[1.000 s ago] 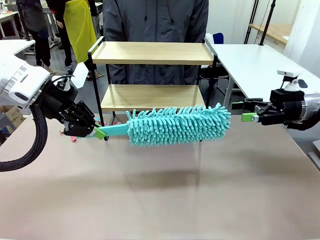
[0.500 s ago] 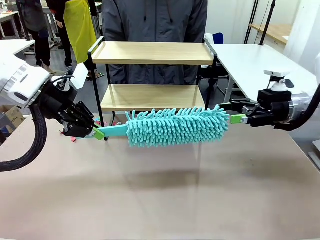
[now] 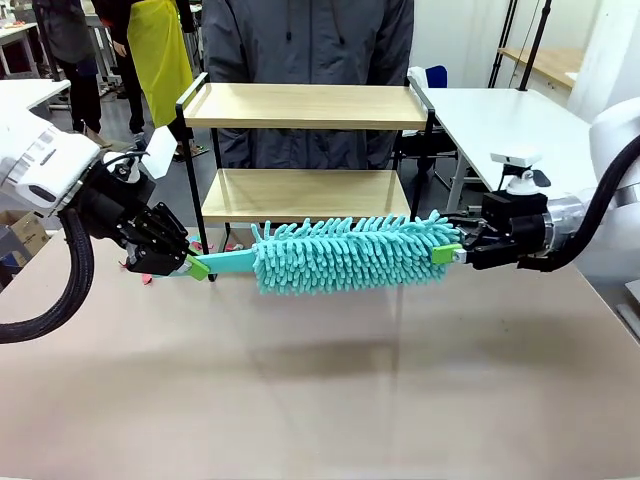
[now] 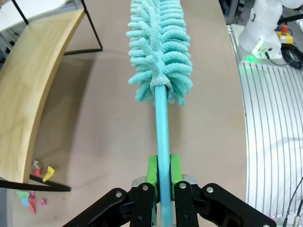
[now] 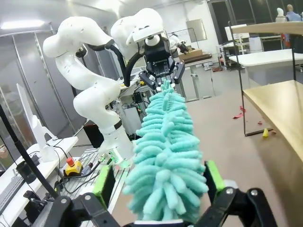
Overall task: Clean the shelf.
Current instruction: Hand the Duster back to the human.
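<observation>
The shelf (image 3: 305, 106) stands at the table's far side, two light wooden boards in a black frame; its lower board (image 4: 28, 90) also runs along the left of the left wrist view. A teal fluffy duster (image 3: 350, 252) hangs level in front of it, above the table. My left gripper (image 3: 195, 266) is shut on the duster's teal handle (image 4: 162, 127), green pads (image 4: 152, 169) pressed on both sides. My right gripper (image 3: 447, 252) stands open with its jaws on either side of the duster's far tip (image 5: 163, 161); its green pads (image 5: 105, 182) flank the fluff.
A person in a grey jacket (image 3: 310, 40) stands right behind the shelf. Small coloured scraps (image 4: 35, 189) lie on the brown table (image 3: 320, 390) under the shelf's left end. A white table (image 3: 510, 120) stands at the back right.
My right gripper has moved left from clear of the duster until its open jaws enclose the duster's tip. The left gripper and duster have held still.
</observation>
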You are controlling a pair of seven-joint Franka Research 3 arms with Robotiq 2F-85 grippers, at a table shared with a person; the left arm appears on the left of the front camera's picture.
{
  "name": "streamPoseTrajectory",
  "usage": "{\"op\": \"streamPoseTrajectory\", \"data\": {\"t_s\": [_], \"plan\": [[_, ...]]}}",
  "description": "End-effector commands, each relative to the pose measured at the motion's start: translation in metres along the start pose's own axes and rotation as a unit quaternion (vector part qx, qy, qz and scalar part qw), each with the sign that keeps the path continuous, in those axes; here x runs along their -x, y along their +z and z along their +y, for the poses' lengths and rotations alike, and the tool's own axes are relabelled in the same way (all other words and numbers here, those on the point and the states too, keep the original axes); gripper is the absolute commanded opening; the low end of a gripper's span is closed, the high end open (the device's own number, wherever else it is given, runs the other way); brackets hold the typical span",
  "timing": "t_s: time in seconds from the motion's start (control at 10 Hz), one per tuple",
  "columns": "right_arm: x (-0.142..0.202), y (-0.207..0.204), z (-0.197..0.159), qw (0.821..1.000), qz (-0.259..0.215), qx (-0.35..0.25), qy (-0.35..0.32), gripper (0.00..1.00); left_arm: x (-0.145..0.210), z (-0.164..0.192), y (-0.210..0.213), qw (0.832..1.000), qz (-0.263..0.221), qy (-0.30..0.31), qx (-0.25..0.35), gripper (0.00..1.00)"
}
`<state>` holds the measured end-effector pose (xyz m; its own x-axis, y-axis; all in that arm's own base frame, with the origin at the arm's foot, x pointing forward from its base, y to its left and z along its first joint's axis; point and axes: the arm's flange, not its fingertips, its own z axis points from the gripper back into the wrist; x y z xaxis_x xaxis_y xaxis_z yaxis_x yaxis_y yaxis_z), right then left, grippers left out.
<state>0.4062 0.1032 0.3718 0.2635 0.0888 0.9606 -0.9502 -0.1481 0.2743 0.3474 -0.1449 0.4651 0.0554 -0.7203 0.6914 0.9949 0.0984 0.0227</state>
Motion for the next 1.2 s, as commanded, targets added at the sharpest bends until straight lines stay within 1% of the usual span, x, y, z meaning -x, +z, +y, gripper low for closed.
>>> {"op": "streamPoseTrajectory", "data": {"t_s": [0.0,0.4,0.5,0.6,0.7,0.8,0.9,1.1], "plan": [[0.005,-0.011,-0.002,1.000,0.000,-0.002,-0.012,1.00,-0.001,0.001,0.002,1.000,-0.012,-0.003,0.002,0.13],[0.010,-0.021,-0.008,1.000,0.010,-0.011,-0.019,1.00,-0.001,0.001,0.002,1.000,-0.012,-0.003,0.002,0.13],[0.009,-0.021,-0.008,1.000,0.014,-0.011,-0.023,0.40,-0.001,0.001,0.002,1.000,-0.012,-0.003,0.002,0.13],[0.008,-0.021,-0.009,1.000,0.014,-0.011,-0.024,0.40,-0.001,0.001,0.002,1.000,-0.012,-0.003,0.002,0.13],[0.008,-0.020,-0.009,1.000,0.013,-0.012,-0.025,0.00,-0.001,0.001,0.002,1.000,-0.012,-0.003,0.002,0.13],[0.008,-0.019,-0.009,0.999,0.010,-0.015,-0.028,0.35,-0.001,0.001,0.002,1.000,-0.012,-0.003,0.002,0.13],[0.008,-0.018,-0.010,0.999,0.009,-0.014,-0.029,0.00,-0.001,0.001,0.002,1.000,-0.012,-0.003,0.002,0.13],[0.008,-0.016,-0.011,0.999,0.010,-0.016,-0.028,0.00,-0.001,0.001,0.002,1.000,-0.012,-0.003,0.002,0.13]]}}
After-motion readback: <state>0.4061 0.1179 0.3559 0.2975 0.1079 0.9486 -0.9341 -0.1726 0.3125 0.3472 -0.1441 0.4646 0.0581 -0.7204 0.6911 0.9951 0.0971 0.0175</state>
